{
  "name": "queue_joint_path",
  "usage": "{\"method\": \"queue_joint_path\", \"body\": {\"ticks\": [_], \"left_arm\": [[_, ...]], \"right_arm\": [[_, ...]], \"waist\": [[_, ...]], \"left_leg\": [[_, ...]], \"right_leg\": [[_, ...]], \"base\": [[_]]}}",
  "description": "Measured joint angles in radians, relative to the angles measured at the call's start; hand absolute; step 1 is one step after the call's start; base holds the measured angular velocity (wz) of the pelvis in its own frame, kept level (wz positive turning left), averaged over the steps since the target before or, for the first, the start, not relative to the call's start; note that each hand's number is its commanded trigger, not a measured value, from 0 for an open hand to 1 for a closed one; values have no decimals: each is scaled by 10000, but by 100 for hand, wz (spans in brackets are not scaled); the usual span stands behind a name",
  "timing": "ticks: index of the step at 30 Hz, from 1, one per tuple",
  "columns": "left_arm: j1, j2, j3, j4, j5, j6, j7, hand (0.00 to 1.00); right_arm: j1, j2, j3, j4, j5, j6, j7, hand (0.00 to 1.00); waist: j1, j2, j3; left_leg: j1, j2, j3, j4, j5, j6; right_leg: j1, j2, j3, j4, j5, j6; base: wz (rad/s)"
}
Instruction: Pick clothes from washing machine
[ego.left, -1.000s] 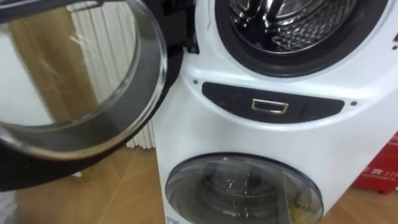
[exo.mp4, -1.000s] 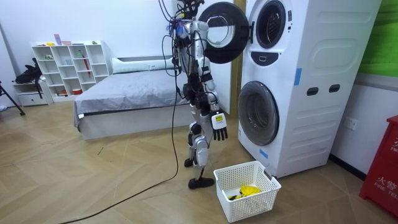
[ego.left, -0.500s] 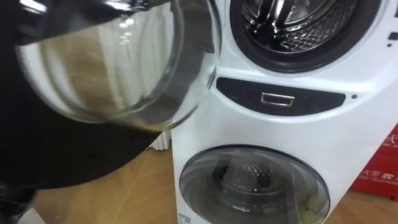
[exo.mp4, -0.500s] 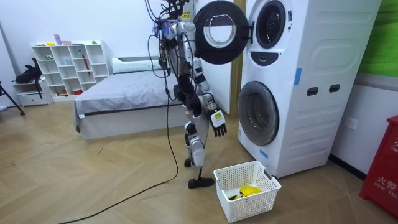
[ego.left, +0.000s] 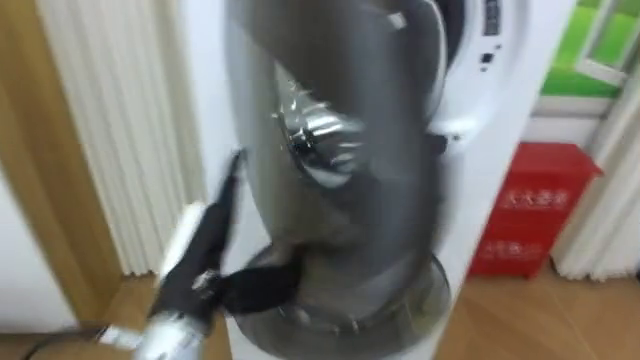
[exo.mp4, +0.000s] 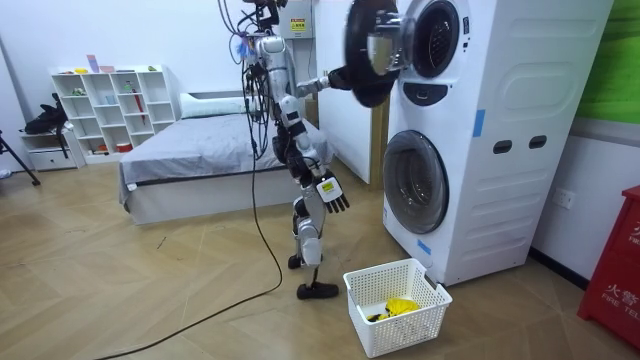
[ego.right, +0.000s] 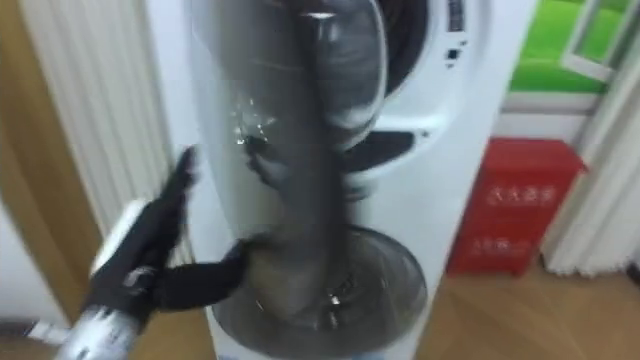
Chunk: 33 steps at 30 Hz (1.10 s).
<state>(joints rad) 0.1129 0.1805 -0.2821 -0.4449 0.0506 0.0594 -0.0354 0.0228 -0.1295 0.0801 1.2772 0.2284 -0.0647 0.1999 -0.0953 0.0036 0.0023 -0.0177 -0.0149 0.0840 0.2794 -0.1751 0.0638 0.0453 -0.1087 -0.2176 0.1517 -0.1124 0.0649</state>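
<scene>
The upper washing machine's round glass door (ego.left: 340, 150) stands edge-on before me, partly swung toward its drum opening (exo.mp4: 438, 38). My left hand (ego.left: 195, 270) reaches in from the lower left, open, with straight fingers (ego.right: 170, 200) pointing up to the left of the door. In the room view this left arm stretches from my shoulder to the door (exo.mp4: 368, 50). My right hand (exo.mp4: 328, 193) hangs open by my hip, holding nothing. A white basket (exo.mp4: 430, 300) on the floor holds a yellow garment (exo.mp4: 400, 306). I see no clothes in either hand.
The lower machine's shut round door (ego.left: 400, 300) is below the upper one. A red cabinet (ego.left: 535, 210) stands to the right of the machines, a white radiator (ego.left: 110, 130) and wood panel to the left. A bed (exo.mp4: 190, 150) and shelf (exo.mp4: 110, 105) stand behind me.
The upper door has swung from wide open toward the machine. My left arm has risen to it, and I have shifted back toward the room view's left. The eye views turned right.
</scene>
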Motion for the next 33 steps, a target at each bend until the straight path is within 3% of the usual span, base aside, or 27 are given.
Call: {"method": "queue_joint_path", "body": {"ticks": [3, 6, 8, 9, 11, 13, 17, 20, 23, 25, 28, 30, 31, 33], "left_arm": [[-20, -110, -511, 9, 102, -104, -602, 0], [-67, -159, -1115, 318, 334, -118, -1070, 0], [-243, -157, -1434, 967, 499, -145, -1112, 0], [-400, -153, -1607, 1523, 882, -139, -1110, 0], [-423, -149, -1787, 2159, 1729, -102, -1106, 0], [-422, -129, -1911, 2904, 2331, -139, -1089, 0], [-349, -2, -1768, 4489, 2871, -201, -781, 0], [-56, 32, -1150, 6277, 2963, -446, -38, 0], [588, 14, -160, 8503, 3027, -659, 795, 0], [1228, 17, 1202, 10399, 3281, -728, 1488, 0], [1706, 301, 2656, 12930, 3247, -775, 2675, 0], [2087, 411, 3196, 13823, 3275, -653, 3108, 0], [2511, 306, 3485, 14069, 3275, -570, 3279, 0], [2789, 73, 3764, 14498, 3255, -358, 3310, 0]], "right_arm": [[-13, 105, -21, 3, 183, 3, 10, 0], [-30, 147, -48, -25, 362, 3, 15, 0], [-84, 147, 30, -26, 410, -1, -12, 0], [-118, 149, 150, -23, 421, -2, -20, 0], [-134, 168, 170, -51, 417, -9, -52, 0], [-116, 188, 159, -44, 460, -2, -110, 0], [59, 185, 131, -205, 507, -2, -137, 0], [234, 162, -136, -343, 552, 6, -117, 0], [479, 163, -381, -378, 761, 10, -124, 0], [634, 113, -697, -400, 640, 104, -115, 0], [754, 64, -782, -367, 626, 285, -144, 0], [892, 14, -821, -375, 632, 396, -145, 0], [883, -8, -836, -398, 625, 411, -147, 0], [904, -8, -852, -363, 622, 412, -150, 0]], "waist": [[-266, -105, -14], [-649, -88, 20], [-647, -54, 49], [-660, -50, 129], [-731, -62, 152], [-730, -140, 225], [-624, -145, 247], [-606, -149, 230], [-336, -162, 133], [-134, -200, -1], [108, -274, -93], [250, -285, -58], [285, -277, -55], [420, -263, -27]], "left_leg": [[494, 25, 234, -465, -47, -47], [755, 56, 237, -745, -25, -102], [887, 126, 277, -864, -67, -180], [1015, 194, 307, -921, -79, -201], [1072, 242, 401, -931, -79, -202], [1203, 280, 523, -1081, -78, -203], [1471, 354, 675, -1231, -96, -234], [1523, 385, 776, -1306, -118, -270], [1712, 406, 772, -1361, -118, -270], [1921, 442, 735, -1366, -118, -271], [2115, 501, 670, -1368, -124, -281], [2333, 538, 627, -1372, -125, -282], [2419, 546, 613, -1372, -125, -282], [2507, 531, 605, -1374, -139, -306]], "right_leg": [[122, 62, 259, 20, 203, 15], [231, 231, 330, -26, 173, -182], [293, 321, 487, 5, 92, -232], [358, 388, 535, 10, 91, -235], [383, 433, 543, -25, 83, -245], [467, 489, 606, -160, 78, -248], [562, 586, 781, -177, 74, -250], [563, 622, 781, -180, 74, -250], [661, 676, 802, -185, 74, -250], [814, 716, 739, -186, 73, -252], [998, 750, 444, -185, 73, -252], [1146, 754, 501, -169, 73, -252], [1276, 739, 499, -174, 73, -253], [1417, 698, 505, -185, 73, -253]], "base": [[-28], [-3], [-19], [-21], [-18], [-17], [-19], [-9], [-24], [-19], [4], [13], [15], [15]]}}
